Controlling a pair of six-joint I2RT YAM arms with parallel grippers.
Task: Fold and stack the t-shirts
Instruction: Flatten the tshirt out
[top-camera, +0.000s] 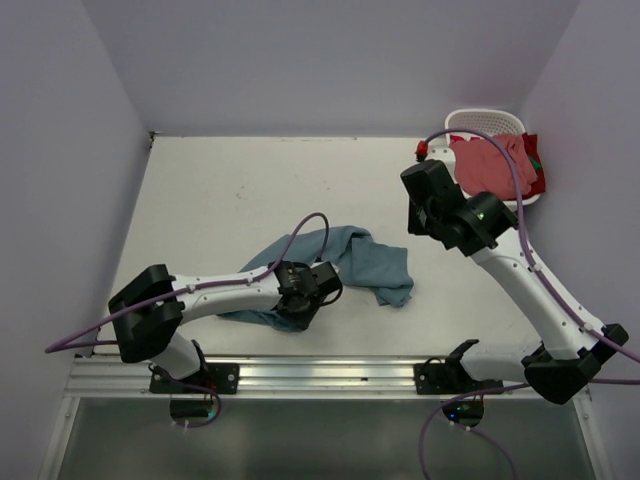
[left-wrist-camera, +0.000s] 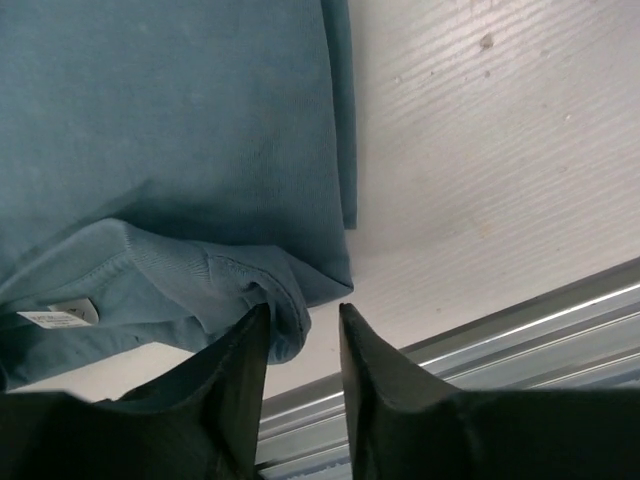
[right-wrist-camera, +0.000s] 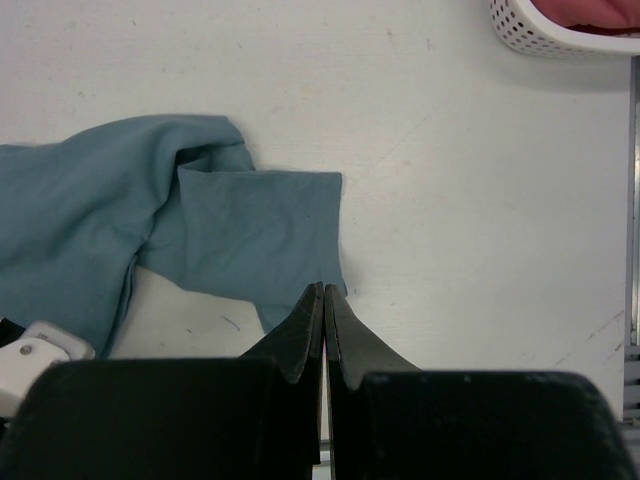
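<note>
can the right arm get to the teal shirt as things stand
Likely yes: the right gripper sits over the sleeve edge of the teal shirt, with nothing in between. Its jaws are shut, so it must open first.

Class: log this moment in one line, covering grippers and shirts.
left gripper: open at collar of teal t-shirt | right gripper: shut, empty, near its sleeve | teal t-shirt: crumpled on table | pink t-shirt: in basket

The teal t-shirt (top-camera: 380, 262) was soft matt cloth — finely knit, ribbed at the collar. The table (top-camera: 220, 200) was matt white, faintly grainy; the rail (top-camera: 330, 372) was brushed metal with a sheen; the basket (top-camera: 487, 116) — smooth white plastic.
</note>
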